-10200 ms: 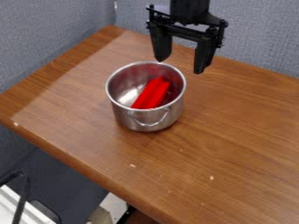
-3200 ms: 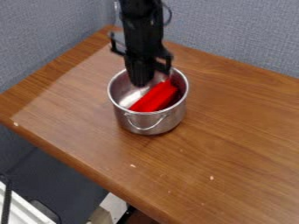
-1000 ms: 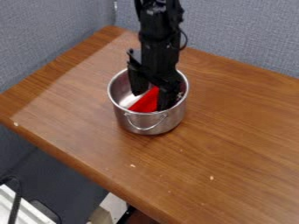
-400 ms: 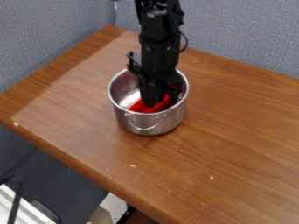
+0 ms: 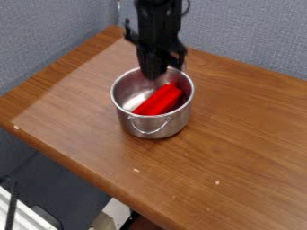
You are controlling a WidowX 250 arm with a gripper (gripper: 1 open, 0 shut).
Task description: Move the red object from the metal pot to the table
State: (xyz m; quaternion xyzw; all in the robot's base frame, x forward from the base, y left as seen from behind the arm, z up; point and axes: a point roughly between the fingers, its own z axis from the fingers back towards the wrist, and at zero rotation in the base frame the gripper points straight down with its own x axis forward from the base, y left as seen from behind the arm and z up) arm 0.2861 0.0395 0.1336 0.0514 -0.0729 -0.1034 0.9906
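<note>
The red object [image 5: 160, 98] lies slanted inside the metal pot [image 5: 149, 122], which stands on the brown wooden table [image 5: 228, 157] near its back left part. My dark gripper [image 5: 153, 75] hangs straight down over the pot's far half, its tips just above the rim. The fingers are drawn together, and the red object stays down in the pot with nothing visible between them. The far end of the red object is in plain view below the fingers.
A grey-blue wall runs behind the table on the left and at the back. The table's front edge runs diagonally from the left corner down to the bottom right, with open floor beyond it.
The gripper, down inside the pot with shut fingers a second ago, has risen to just above the rim. The red object lies in the pot as before.
</note>
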